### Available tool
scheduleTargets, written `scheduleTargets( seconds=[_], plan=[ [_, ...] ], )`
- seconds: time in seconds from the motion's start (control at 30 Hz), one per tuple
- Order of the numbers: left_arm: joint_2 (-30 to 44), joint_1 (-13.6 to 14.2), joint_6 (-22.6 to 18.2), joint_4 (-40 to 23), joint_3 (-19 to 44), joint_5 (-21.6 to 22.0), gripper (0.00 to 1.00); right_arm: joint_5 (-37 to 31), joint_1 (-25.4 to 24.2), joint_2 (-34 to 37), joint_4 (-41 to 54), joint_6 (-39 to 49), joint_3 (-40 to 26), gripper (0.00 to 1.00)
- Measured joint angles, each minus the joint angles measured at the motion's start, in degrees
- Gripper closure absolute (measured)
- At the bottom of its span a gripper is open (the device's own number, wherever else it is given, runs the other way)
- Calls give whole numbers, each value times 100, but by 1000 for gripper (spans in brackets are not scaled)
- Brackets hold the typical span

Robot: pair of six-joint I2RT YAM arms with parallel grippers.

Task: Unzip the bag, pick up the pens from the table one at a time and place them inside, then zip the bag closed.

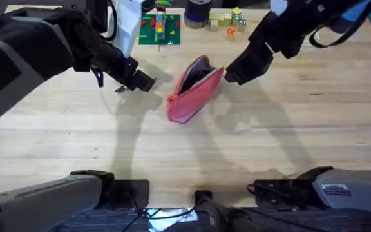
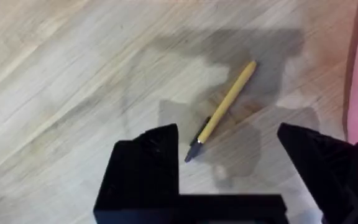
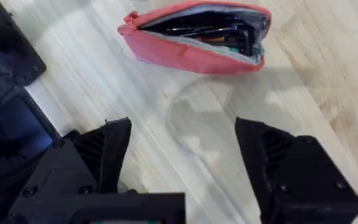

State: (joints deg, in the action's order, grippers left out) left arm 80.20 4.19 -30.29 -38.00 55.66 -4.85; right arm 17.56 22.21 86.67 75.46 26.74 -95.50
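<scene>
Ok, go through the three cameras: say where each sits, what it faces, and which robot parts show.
Overhead: above the arm bases, looking down and forward at the table, the open bag and both arms.
Left wrist: on the left arm, facing the yellow pen lying between its open black fingers.
Right wrist: on the right arm, facing the bag beyond its open fingers.
Shared: the bag shows in the overhead and right wrist views.

Straight beyond the left pincer [image 1: 142, 82], well apart from it, we see a green board [image 1: 160, 30] carrying small red, yellow and orange pieces. A white object [image 1: 127, 22] that we cannot identify stands just beside the board. Beyond the right pincer [image 1: 232, 76] we find a cluster of small coloured blocks [image 1: 227, 26]. A dark round jar [image 1: 197, 14] sits between the blocks and the board.
</scene>
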Motion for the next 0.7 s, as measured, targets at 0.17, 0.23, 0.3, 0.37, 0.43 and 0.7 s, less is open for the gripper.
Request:
scheduleTargets(
  seconds=[0.17,0.23,0.3,0.37,0.43,0.7],
  plan=[
    [0,0,-483,17,0,-207,8,0,-2,0,0,0,0,6],
    [0,0,-776,13,0,-275,7,0,-2,0,0,0,0,5],
    [23,0,-1059,3,0,-306,8,0,-2,0,0,0,0,5],
    [117,0,-1272,-39,5,-312,7,0,-2,0,0,0,0,5],
    [311,0,-1421,-88,11,-316,8,0,-2,0,0,0,0,5],
    [1124,0,-1738,12,11,-248,8,0,-2,0,0,0,0,6]
  ],
)
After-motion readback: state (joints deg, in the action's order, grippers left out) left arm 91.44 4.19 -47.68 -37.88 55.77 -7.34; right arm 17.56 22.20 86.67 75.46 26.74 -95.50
